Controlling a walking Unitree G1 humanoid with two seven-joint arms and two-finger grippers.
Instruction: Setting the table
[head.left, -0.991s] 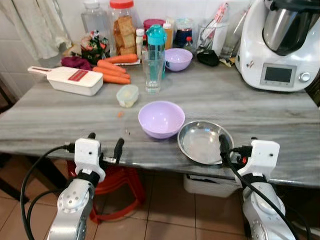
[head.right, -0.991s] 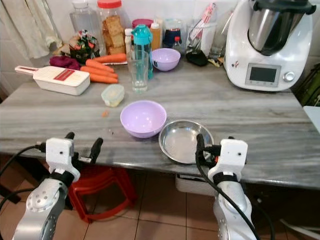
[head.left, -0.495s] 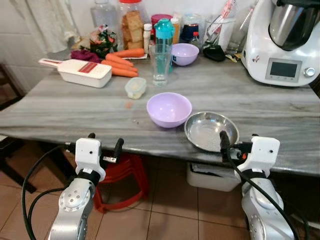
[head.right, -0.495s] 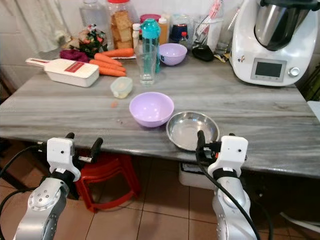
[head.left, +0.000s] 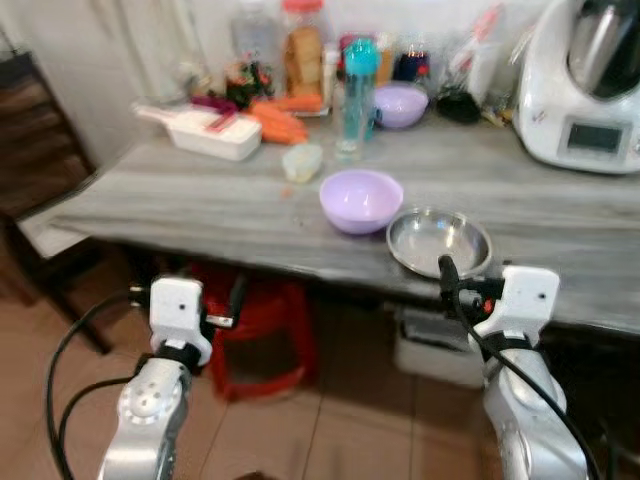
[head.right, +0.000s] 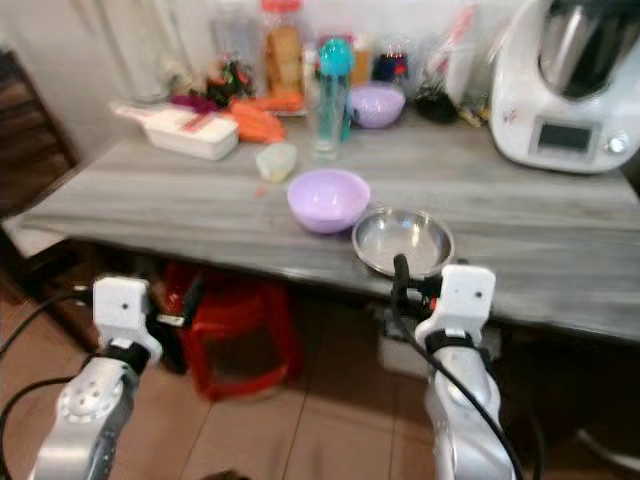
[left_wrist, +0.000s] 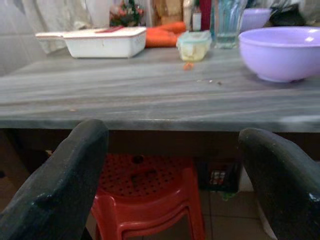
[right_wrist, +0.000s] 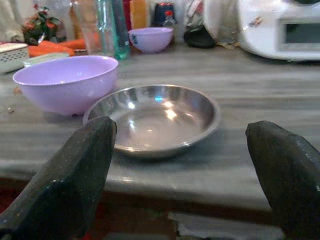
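We see both eye views softly blurred, worst at the back of the grey worktop (head.left: 200, 200). Light is even and bright above, dim beneath. In the right wrist view, glare spots the steel dish (right_wrist: 155, 117).

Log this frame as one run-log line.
phase: approach | left gripper: open, empty, in front of table edge | right gripper: open, empty, facing steel plate | lilac bowl: beside plate

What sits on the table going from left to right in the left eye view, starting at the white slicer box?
White slicer box → small lidded container → large purple bowl → steel plate → white kitchen machine.
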